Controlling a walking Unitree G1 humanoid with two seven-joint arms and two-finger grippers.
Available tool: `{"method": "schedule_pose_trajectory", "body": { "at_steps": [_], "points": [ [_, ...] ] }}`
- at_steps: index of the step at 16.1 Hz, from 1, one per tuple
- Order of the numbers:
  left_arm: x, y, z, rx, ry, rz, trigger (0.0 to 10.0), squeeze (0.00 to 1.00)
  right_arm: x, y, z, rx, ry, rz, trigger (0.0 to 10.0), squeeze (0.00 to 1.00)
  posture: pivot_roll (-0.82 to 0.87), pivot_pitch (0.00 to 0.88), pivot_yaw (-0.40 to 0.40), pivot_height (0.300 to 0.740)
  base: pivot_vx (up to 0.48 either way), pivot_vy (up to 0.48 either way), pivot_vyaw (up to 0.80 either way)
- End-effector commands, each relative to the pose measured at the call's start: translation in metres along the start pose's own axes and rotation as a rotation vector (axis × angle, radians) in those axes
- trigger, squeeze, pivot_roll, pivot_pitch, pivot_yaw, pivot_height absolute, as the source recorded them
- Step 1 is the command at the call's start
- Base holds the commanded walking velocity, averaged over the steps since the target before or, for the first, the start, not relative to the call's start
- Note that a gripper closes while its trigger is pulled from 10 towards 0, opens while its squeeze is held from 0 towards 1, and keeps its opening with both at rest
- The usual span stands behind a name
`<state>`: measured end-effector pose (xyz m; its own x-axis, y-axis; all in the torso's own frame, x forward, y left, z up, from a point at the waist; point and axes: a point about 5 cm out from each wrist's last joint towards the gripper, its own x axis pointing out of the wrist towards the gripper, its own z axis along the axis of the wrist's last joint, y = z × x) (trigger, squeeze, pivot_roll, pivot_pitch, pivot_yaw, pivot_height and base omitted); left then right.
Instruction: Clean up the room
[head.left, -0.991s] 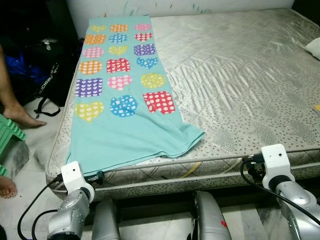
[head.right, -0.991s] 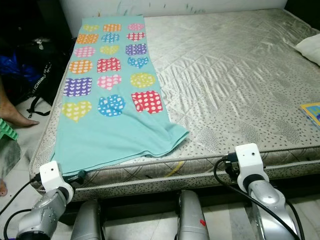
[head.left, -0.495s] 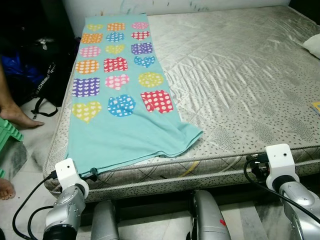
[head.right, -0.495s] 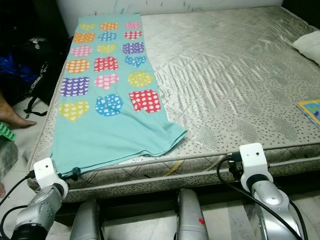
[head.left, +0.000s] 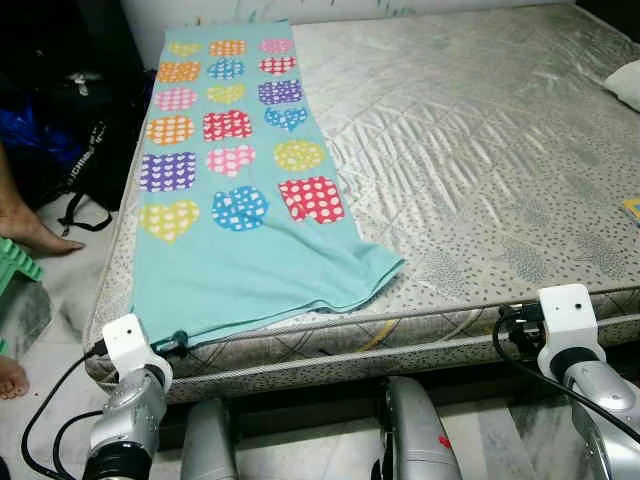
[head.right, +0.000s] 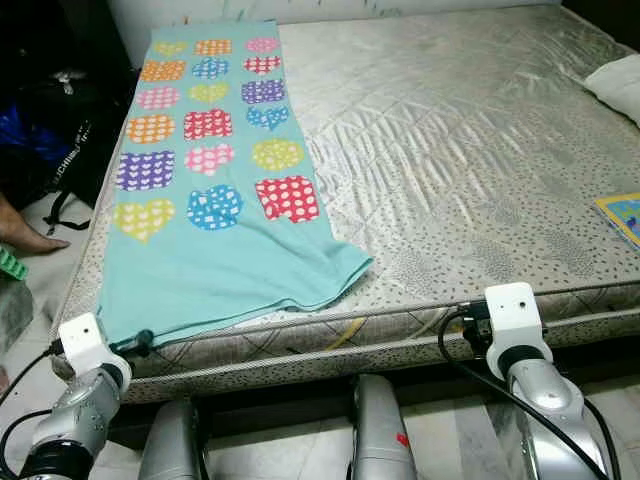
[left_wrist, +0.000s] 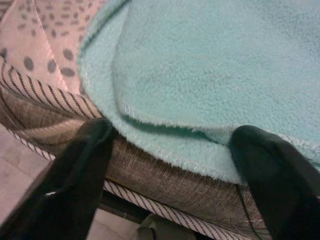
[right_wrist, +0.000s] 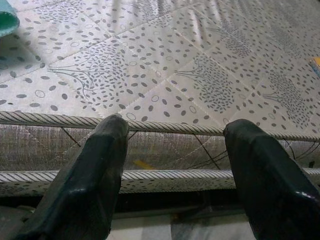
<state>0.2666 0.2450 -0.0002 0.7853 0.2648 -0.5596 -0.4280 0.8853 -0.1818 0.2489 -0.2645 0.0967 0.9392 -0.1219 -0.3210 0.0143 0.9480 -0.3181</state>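
Blanket (head.left: 235, 190) flat along mattress (head.left: 470, 160) left side, near corner at edge | left gripper (left_wrist: 170, 150) spread wide at that corner hem, ungrasped | right gripper (right_wrist: 175, 150) wide, idle | next: pinch hem.

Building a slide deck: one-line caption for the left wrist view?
Left gripper, fingers open, at the mattress edge beneath the teal fleece blanket hem.
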Motion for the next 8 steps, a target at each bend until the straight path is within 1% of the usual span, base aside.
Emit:
{"method": "schedule_pose_trajectory", "body": {
  "at_steps": [1, 5, 6, 7, 8],
  "points": [
    [0.001, 0.003, 0.000, 0.004, -0.001, 0.010, 0.0, 0.00, -0.002, -0.003, 0.004, -0.008, -0.022, -0.015, 10.0, 0.00, -0.21, 0.083, 0.023, 0.560, 0.000, 0.000, 0.00],
    [0.002, 0.001, 0.001, 0.011, -0.009, -0.007, 0.0, 0.00, -0.001, -0.004, 0.004, -0.009, -0.024, -0.022, 10.0, 0.00, -0.21, 0.084, 0.025, 0.560, 0.000, 0.000, 0.00],
    [0.002, -0.002, 0.003, 0.038, -0.032, -0.023, 2.2, 0.00, -0.001, -0.004, 0.004, -0.009, -0.026, -0.023, 10.0, 0.00, -0.21, 0.082, 0.025, 0.560, 0.000, 0.000, 0.00],
    [0.001, -0.003, 0.004, 0.059, -0.038, -0.020, 6.5, 0.00, 0.000, -0.003, 0.005, -0.009, -0.026, -0.023, 10.0, 0.00, -0.21, 0.082, 0.025, 0.560, 0.000, 0.000, 0.00],
    [-0.001, -0.007, 0.005, 0.088, -0.054, -0.029, 10.0, 0.00, 0.000, -0.004, 0.005, -0.010, -0.027, -0.024, 10.0, 0.00, -0.21, 0.082, 0.025, 0.560, 0.000, 0.000, 0.00]
  ]
}}
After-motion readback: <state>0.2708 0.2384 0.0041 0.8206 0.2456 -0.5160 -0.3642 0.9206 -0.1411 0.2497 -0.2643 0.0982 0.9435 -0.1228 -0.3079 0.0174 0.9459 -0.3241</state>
